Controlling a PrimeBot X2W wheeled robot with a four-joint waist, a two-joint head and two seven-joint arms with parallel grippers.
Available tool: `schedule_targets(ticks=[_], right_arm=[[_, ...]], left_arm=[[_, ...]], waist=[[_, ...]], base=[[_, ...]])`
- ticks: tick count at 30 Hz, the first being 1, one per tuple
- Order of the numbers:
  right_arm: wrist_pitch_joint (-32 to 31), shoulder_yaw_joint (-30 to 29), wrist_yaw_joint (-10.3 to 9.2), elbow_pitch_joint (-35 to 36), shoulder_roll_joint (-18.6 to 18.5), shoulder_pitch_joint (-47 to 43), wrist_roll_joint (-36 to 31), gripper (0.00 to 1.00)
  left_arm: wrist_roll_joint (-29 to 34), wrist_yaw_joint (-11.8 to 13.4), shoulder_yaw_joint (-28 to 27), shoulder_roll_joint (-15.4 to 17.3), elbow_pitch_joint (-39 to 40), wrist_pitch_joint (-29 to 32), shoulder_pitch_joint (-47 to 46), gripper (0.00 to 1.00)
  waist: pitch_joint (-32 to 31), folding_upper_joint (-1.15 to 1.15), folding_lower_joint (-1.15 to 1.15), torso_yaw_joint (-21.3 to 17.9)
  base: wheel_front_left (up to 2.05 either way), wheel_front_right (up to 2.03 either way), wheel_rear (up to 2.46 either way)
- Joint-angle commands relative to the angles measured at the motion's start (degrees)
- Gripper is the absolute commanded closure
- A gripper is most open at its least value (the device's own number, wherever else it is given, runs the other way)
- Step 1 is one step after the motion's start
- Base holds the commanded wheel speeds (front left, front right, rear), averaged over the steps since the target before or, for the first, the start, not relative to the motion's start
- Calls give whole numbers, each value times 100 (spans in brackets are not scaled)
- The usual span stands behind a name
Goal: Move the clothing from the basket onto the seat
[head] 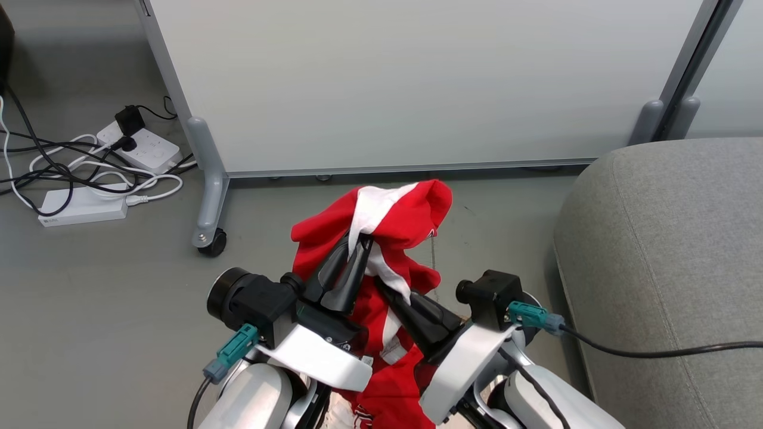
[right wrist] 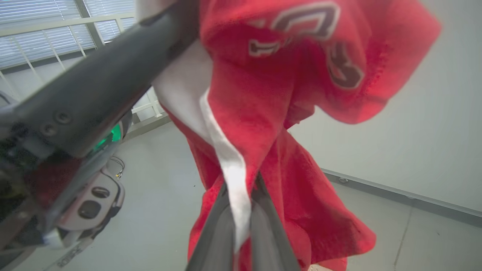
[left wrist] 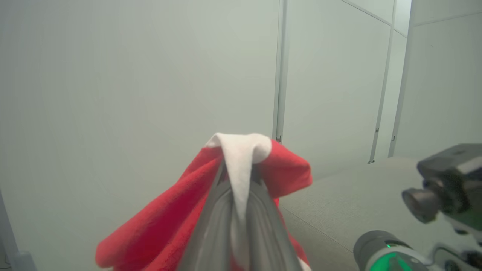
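Note:
The clothing [head: 411,214] is a bright red garment with white stripes, lifted in the air between my two arms. My left gripper [head: 357,244] is shut on a white stripe near the garment's top; the left wrist view has that stripe [left wrist: 241,165] pinched between the dark fingers. My right gripper [head: 387,289] is shut lower on the same garment, its fingers closed on a white strip [right wrist: 235,195]. Red fabric with lettering [right wrist: 301,56] hangs above and around them. The grey seat [head: 673,250] lies to the right. The basket is mostly hidden beneath the garment and my arms.
A pale partition panel on castor feet [head: 208,238] stands ahead. White power strips with tangled cables [head: 89,179] lie on the floor at the left. Grey floor [head: 119,310] stretches to the left of my arms.

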State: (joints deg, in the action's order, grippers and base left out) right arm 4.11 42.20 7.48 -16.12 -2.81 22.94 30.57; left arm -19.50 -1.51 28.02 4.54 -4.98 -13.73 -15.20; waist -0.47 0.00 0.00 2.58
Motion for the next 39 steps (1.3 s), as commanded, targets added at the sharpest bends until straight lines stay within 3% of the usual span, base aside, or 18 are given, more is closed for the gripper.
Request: schedule_targets(ticks=[1, 2, 10, 23, 39], right_arm=[[99, -35, 3, -56, -29, 86, 34, 100], [151, -76, 3, -65, -31, 117, 36, 100], [368, -636, 3, -194, -57, 237, -149, 100], [186, -1655, 3, -144, -309, -16, -452, 100], [-169, -2046, 3, 11, -533, -171, -714, 100]], left_arm=[[-41, -17, -18, 12, 29, -26, -54, 34], [-39, 0, -14, 7, 37, -28, -69, 0], [125, -22, 47, 78, 405, -82, -132, 0], [155, -410, 964, 492, 284, 743, 352, 0], [155, -430, 1168, 710, 140, 725, 265, 0]], waist=[[2, 0, 0, -5], [2, 0, 0, -7], [-6, 0, 0, -75], [92, 0, 0, -261], [284, 0, 0, -815]], base=[[0, 0, 0], [0, 0, 0], [0, 0, 0], [0, 0, 0], [0, 0, 0]])
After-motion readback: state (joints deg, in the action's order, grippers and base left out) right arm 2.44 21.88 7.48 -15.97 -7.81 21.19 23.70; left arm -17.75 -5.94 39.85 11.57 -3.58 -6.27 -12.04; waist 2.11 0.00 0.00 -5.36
